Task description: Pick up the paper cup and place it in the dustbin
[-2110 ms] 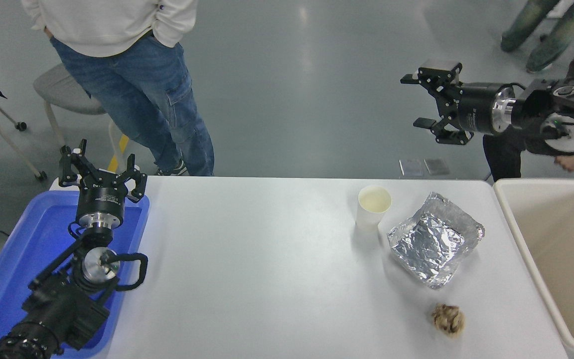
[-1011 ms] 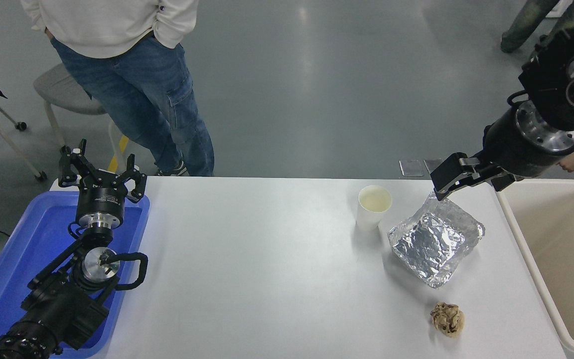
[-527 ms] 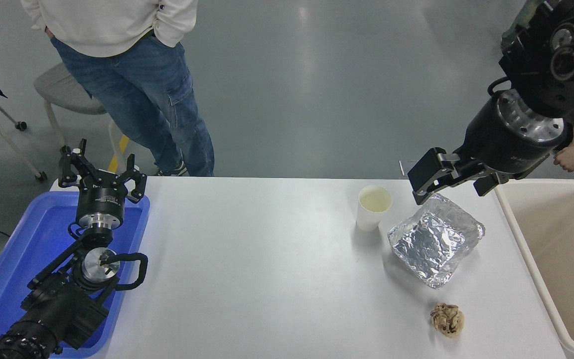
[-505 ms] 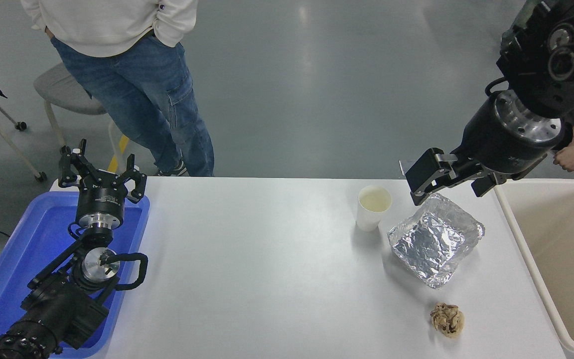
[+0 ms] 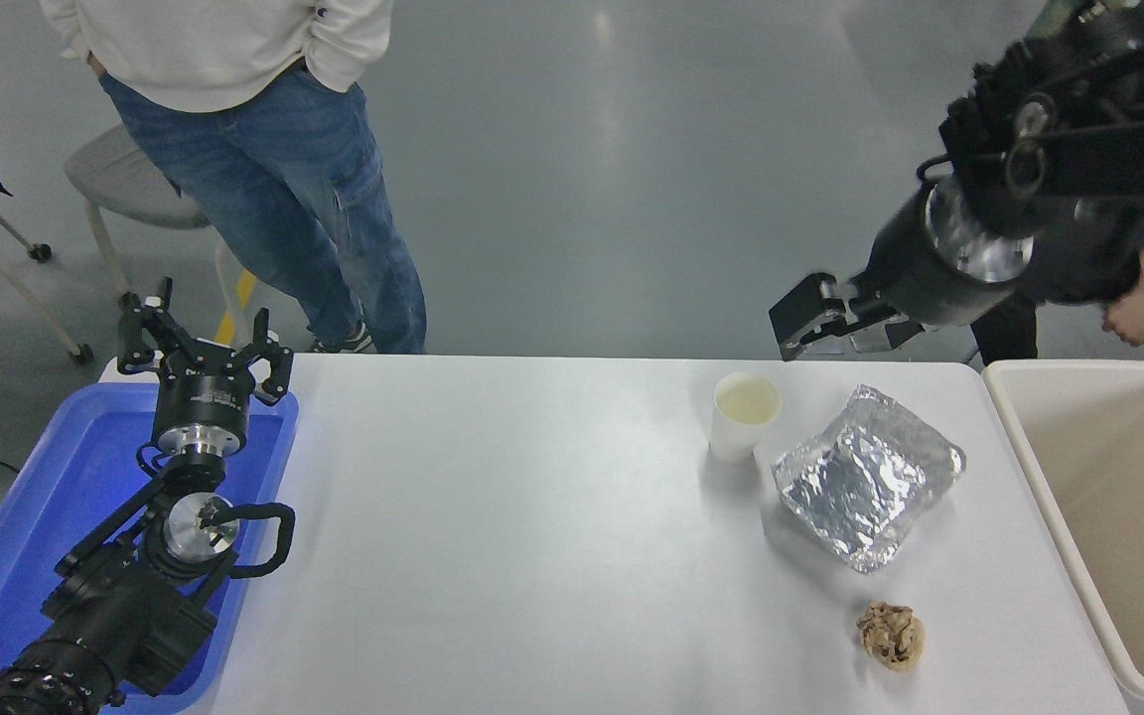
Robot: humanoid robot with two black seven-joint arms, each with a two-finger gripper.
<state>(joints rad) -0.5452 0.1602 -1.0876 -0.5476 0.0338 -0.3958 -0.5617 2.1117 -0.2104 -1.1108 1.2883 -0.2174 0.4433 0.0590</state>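
Right now the white table carries everything, with the beige dustbin pressed against its right end and a blue tray at its left. A person in jeans stands at the far side. Over the tray sits the parked left gripper, fingers spread wide. The right gripper hangs above the table's far edge, just beyond the paper cup; I cannot tell how wide its fingers are. That cup stands upright, close beside a crumpled foil sheet. Nearer the front lies a small brown ball.
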